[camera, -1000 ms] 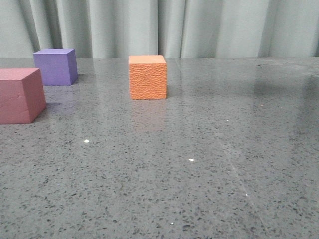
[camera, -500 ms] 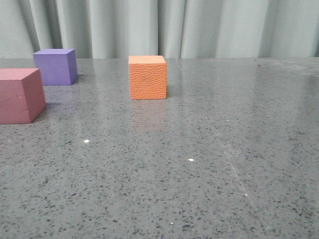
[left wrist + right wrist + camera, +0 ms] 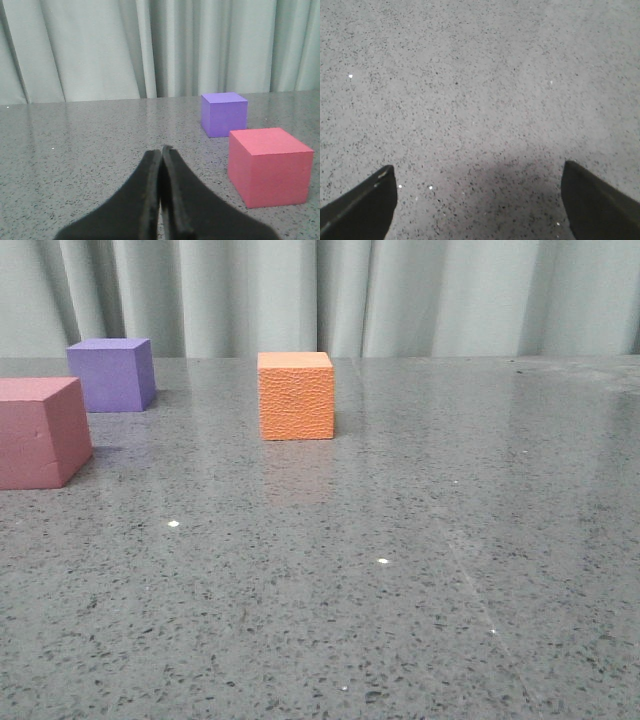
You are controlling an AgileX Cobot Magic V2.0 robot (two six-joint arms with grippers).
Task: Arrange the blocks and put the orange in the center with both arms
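Note:
The orange cube (image 3: pixel 296 395) stands upright on the grey speckled table, a little left of the middle in the front view. A purple cube (image 3: pixel 112 373) sits at the back left, with a pinkish-red cube (image 3: pixel 38 430) nearer at the left edge. Neither arm shows in the front view. In the left wrist view my left gripper (image 3: pixel 161 150) is shut with nothing in it, low over the table, and the pinkish-red cube (image 3: pixel 270 165) and purple cube (image 3: pixel 224 113) lie ahead of it to one side. My right gripper (image 3: pixel 477 172) is open over bare table.
A pale grey-green curtain (image 3: pixel 400 295) hangs behind the table's far edge. The grey speckled tabletop (image 3: pixel 420 540) stretches to the right of the orange cube.
A faint shadow on the right part of the table has faded away. The three cubes have not moved.

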